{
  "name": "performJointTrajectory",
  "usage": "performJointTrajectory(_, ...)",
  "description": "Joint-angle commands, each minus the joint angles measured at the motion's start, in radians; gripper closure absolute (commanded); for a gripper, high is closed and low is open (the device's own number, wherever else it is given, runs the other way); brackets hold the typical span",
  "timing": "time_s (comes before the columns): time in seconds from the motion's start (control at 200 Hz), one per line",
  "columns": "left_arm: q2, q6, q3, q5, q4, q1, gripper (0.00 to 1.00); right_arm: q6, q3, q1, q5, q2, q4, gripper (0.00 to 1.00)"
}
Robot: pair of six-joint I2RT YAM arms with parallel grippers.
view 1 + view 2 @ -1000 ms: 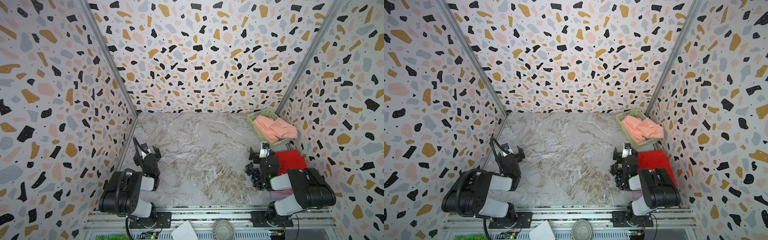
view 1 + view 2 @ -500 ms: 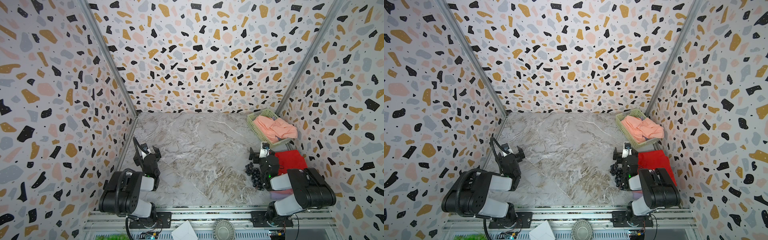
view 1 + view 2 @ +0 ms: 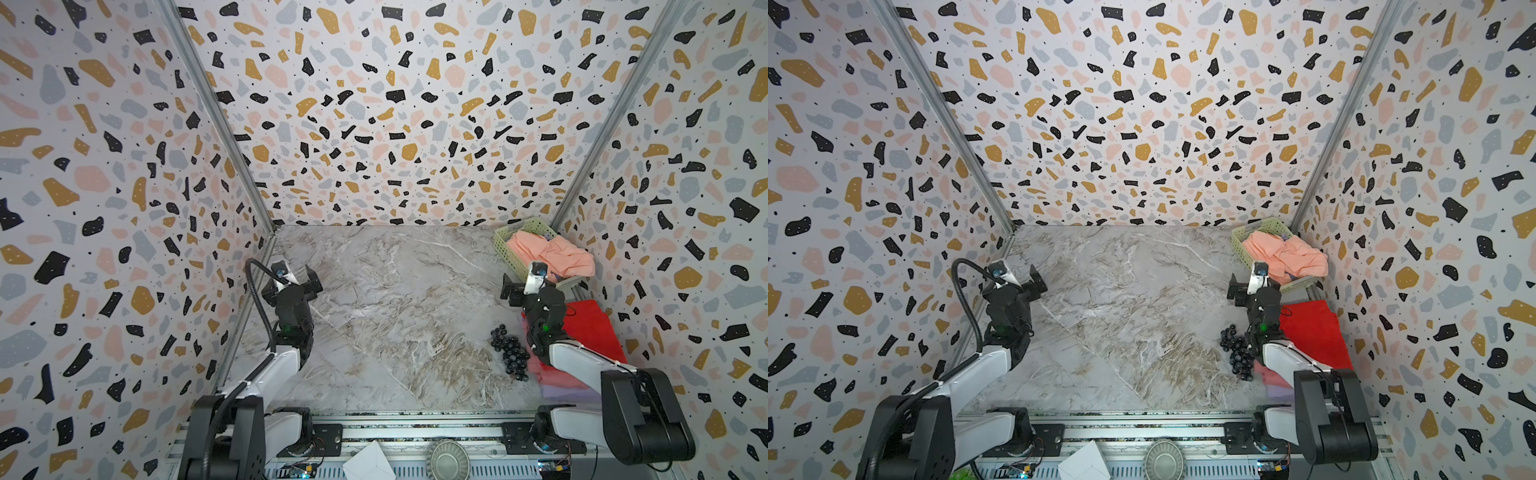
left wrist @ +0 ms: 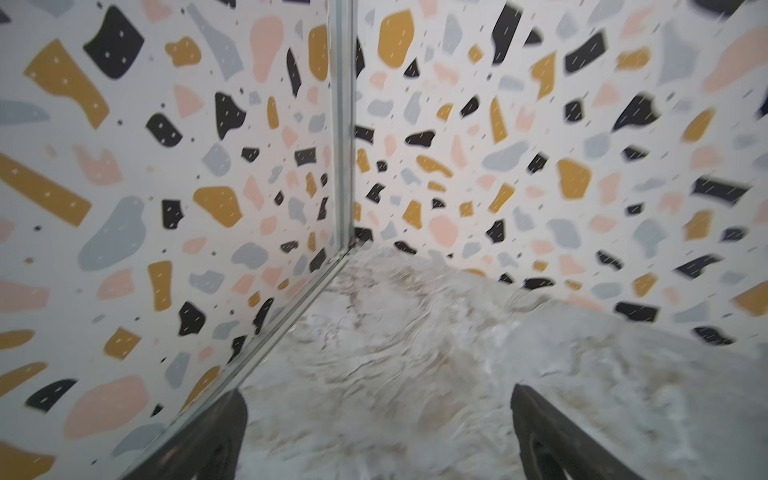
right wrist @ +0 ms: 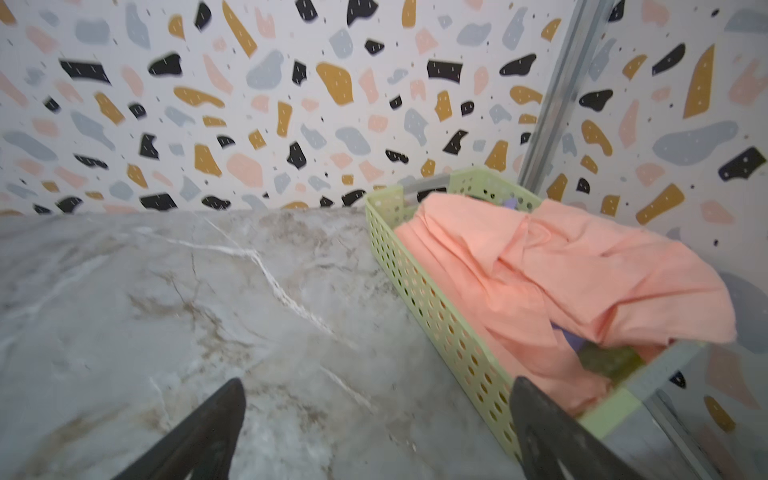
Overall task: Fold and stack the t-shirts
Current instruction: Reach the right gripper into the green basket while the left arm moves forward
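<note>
Right wrist view has the right gripper (image 5: 378, 386) spread wide and empty, the peach t-shirt (image 5: 561, 270) heaped in the green basket (image 5: 440, 320) just ahead of it, so best to reach over the rim, pinch a high fold and lift straight up without dragging the basket

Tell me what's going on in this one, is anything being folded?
Nothing is being handled right now. The left gripper and right gripper are both open and empty, low over the marble table. A peach t-shirt lies crumpled in the green basket at the far right corner. A red t-shirt lies flat beside the right arm, next to some dark grapes.
</note>
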Motion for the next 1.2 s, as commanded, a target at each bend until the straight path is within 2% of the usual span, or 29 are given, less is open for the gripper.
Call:
performJointTrajectory(0.0,-0.056,-0.196,0.068,0.193,-0.309,-0.03,0.0,0.141,0.11,0.031,-0.163,-0.077,-0.374,0.01)
performJointTrajectory(0.06,-0.086,-0.265,0.081,0.311,-0.356,-0.057,0.01,0.19,0.128,0.057,-0.247,-0.111,-0.438,0.01)
performJointTrajectory(0.09,-0.102,-0.305,0.08,0.342,-0.396,-0.076,0.0,0.216,0.127,0.077,-0.298,-0.136,-0.464,0.01)
performJointTrajectory(0.155,-0.138,-0.379,0.067,0.4,-0.412,-0.127,0.0,0.294,0.113,0.131,-0.335,-0.181,-0.502,0.01)
performJointTrajectory(0.31,-0.225,-0.554,0.056,0.369,-0.423,-0.289,0.01,0.518,0.043,0.28,-0.336,-0.284,-0.516,0.01)
performJointTrajectory(0.446,-0.253,-0.652,0.057,0.3,-0.402,-0.419,0.01,0.622,0.014,0.357,-0.366,-0.309,-0.462,0.01)
performJointTrajectory(0.496,-0.249,-0.696,0.048,0.319,-0.372,-0.438,0.01,0.612,-0.003,0.376,-0.401,-0.302,-0.388,0.01)
performJointTrajectory(0.561,-0.247,-0.707,0.01,0.368,-0.223,-0.44,0.0,0.624,-0.021,0.378,-0.429,-0.289,-0.29,0.01)
performJointTrajectory(0.641,-0.238,-0.765,-0.024,0.352,-0.162,-0.438,0.01,0.625,0.021,0.362,-0.414,-0.253,-0.351,0.01)
performJointTrajectory(0.726,-0.218,-0.709,-0.01,0.357,-0.155,-0.438,0.01,0.596,0.046,0.305,-0.441,-0.191,-0.315,0.01)
performJointTrajectory(0.791,-0.184,-0.613,0.045,0.352,-0.193,-0.438,0.01,0.556,0.074,0.26,-0.389,-0.137,-0.272,0.01)
performJointTrajectory(0.861,-0.132,-0.516,0.129,0.314,-0.272,-0.438,0.0,0.459,0.149,0.219,-0.24,-0.063,-0.285,0.01)
performJointTrajectory(0.936,-0.069,-0.413,0.206,0.305,-0.314,-0.438,0.0,0.302,0.248,0.199,-0.015,0.029,-0.308,0.01)
performJointTrajectory(1.001,-0.012,-0.351,0.253,0.318,-0.316,-0.44,0.0,0.184,0.322,0.156,0.067,0.122,-0.29,0.01)
performJointTrajectory(1.141,0.12,-0.258,0.335,0.368,-0.317,-0.446,0.0,0.131,0.495,-0.006,0.091,0.325,-0.299,0.04)
performJointTrajectory(1.196,0.172,-0.234,0.37,0.377,-0.326,-0.453,0.0,0.127,0.549,-0.063,0.062,0.396,-0.283,0.05)
